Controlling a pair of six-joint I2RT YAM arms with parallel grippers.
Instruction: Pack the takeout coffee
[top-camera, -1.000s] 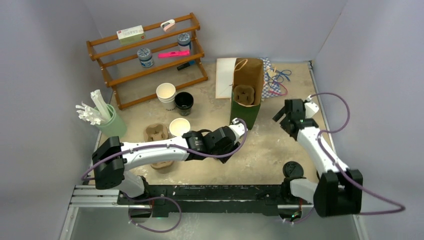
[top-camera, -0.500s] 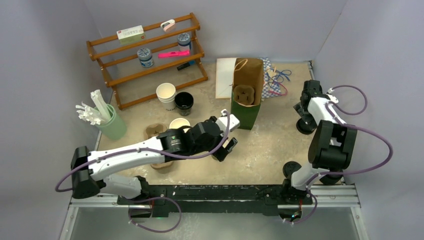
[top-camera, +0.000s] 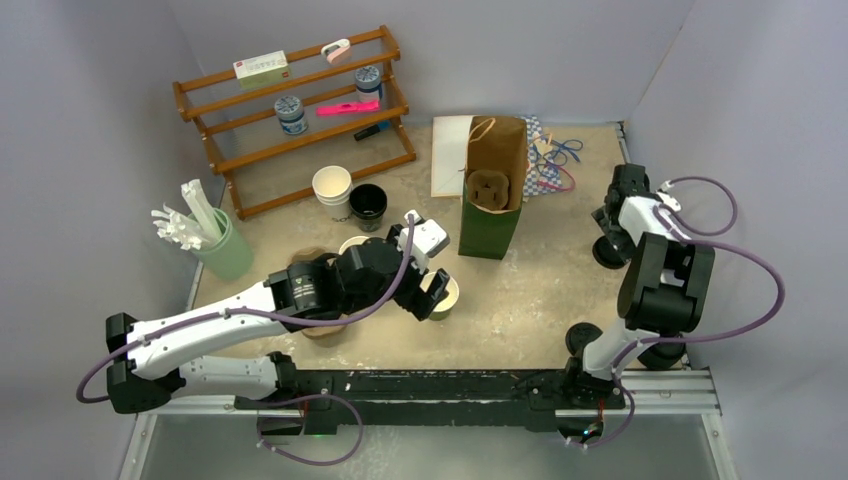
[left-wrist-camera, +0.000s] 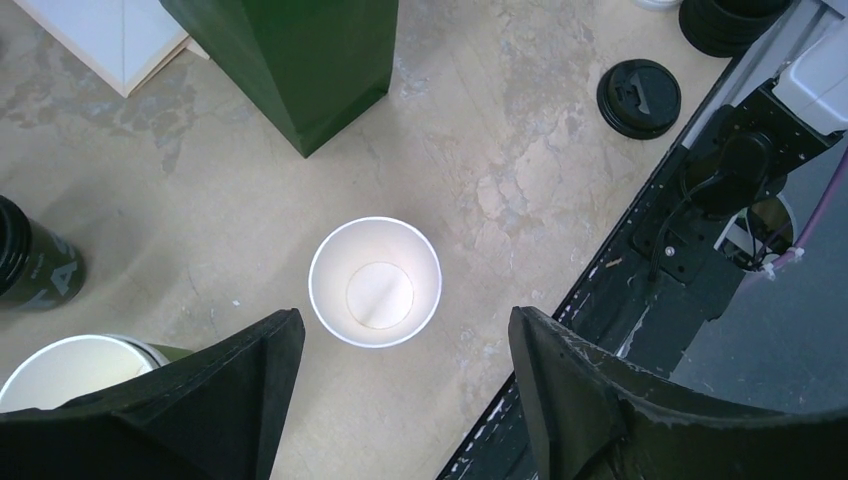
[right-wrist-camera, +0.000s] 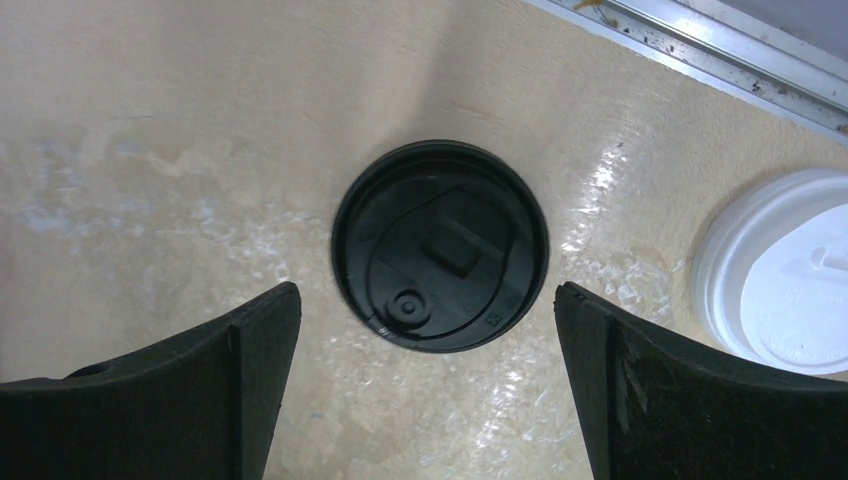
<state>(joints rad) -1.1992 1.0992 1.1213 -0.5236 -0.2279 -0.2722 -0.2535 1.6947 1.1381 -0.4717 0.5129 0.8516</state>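
The left gripper (left-wrist-camera: 402, 335) hangs over the table (left-wrist-camera: 520, 190) near its middle. Its jaws stand wide apart and hold nothing. Straight below it, between the jaws but clear of both, the cup (left-wrist-camera: 375, 282) stands upright. It has no lid and shows a white, empty inside.

Just to the right and farther back, apart from the cup, stands a tall green and brown bag (top-camera: 495, 215). Its mouth is open and a pulp holder (top-camera: 489, 188) sits inside.

At the far right, the right gripper (right-wrist-camera: 428, 300) hovers over a black sip lid (right-wrist-camera: 440, 258) that lies flat. Its jaws are spread wider than the lid, touching nothing. A white lid (right-wrist-camera: 785, 285) lies just to the right.

The cup looks light and thin-walled. A hard squeeze would likely dent it, and with nothing in it a nudge could tip it. The side wall a little below the rolled rim looks like the safest place to hold it, pinched gently. The lid looks stiff but slick and low, so it is best taken across its outer rim.
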